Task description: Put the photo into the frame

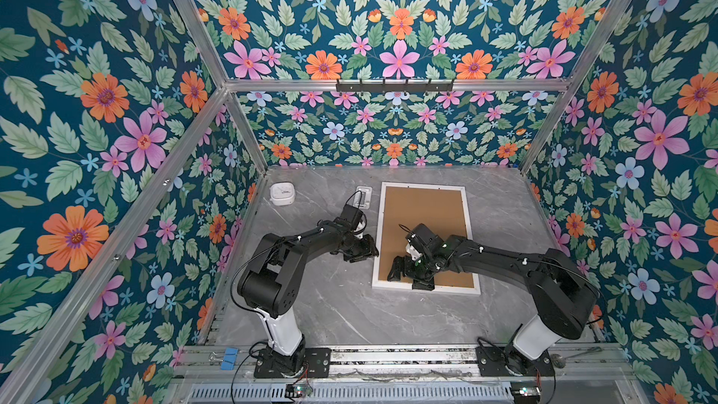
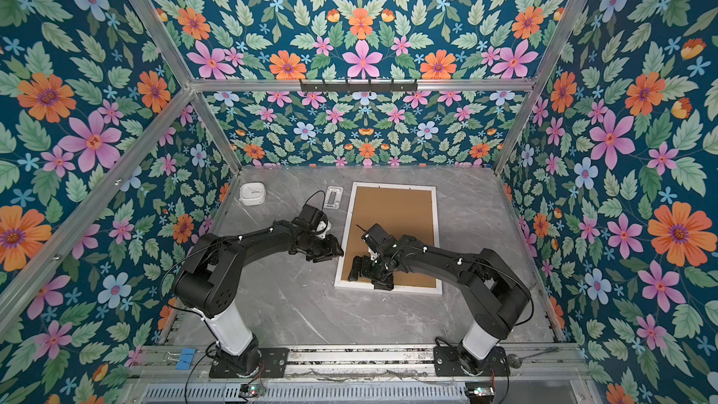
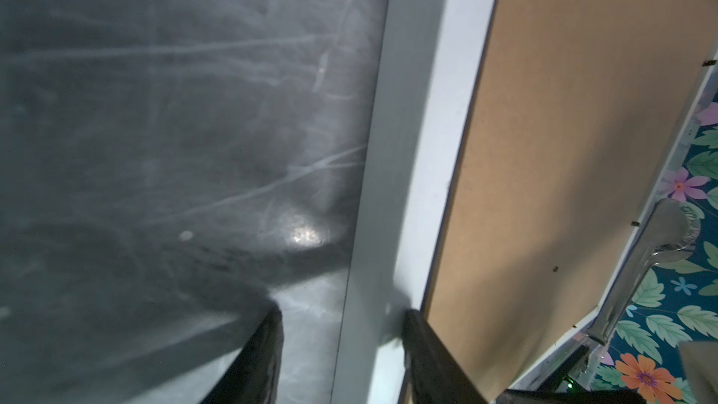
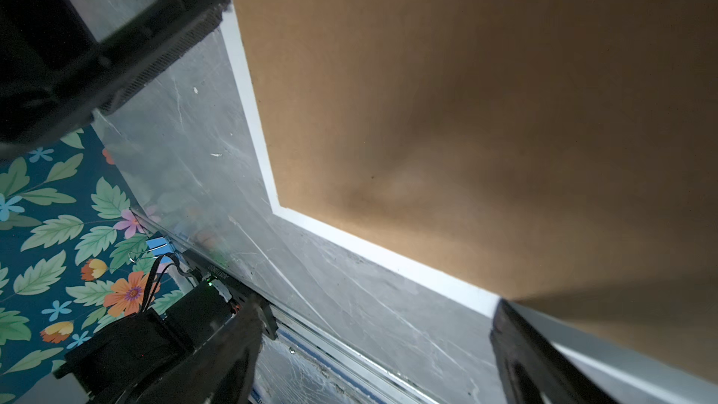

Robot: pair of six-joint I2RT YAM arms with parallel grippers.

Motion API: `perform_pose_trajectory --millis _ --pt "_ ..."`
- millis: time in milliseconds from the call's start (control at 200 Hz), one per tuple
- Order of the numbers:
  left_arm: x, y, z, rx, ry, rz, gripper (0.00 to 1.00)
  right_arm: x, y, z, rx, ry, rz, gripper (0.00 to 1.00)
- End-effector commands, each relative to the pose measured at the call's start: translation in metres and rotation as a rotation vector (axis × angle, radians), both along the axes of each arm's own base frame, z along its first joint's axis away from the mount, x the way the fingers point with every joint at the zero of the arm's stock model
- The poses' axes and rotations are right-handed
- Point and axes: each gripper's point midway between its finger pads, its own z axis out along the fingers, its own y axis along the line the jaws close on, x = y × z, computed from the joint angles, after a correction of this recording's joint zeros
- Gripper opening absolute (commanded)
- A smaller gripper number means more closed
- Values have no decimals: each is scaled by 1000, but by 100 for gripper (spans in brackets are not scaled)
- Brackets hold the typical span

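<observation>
We find the left claw point(image 1: 371, 250) half open astride the frame point(image 1: 458, 291) rim (not clamped). The right claw point(image 1: 408, 277) gapes wide, empty, over the brown board point(image 1: 427, 219).

Bright, even light is falling from above in both top views, leaving only soft shadows on the surface point(image 1: 330, 305) around the frame point(image 1: 381, 207). The left wrist view is looking dim and smeared with blur, with a small glare patch shining on the surface just beside the frame. In the right wrist view a broad soft shadow is darkening the backing board point(image 4: 466, 110) inside the frame.
</observation>
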Motion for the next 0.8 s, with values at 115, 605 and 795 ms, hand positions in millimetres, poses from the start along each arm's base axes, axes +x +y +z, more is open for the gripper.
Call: perform_pose_trajectory --millis 115,605,795 --pt "-7 8 -7 54 25 2 51 12 -9 -21 -107 -11 -37 92" --pt "-16 9 -10 80 40 -14 47 25 -13 -28 -127 -59 -113 91" --pt "-17 7 -10 83 41 -22 47 25 -8 -22 -71 -49 -124 91"
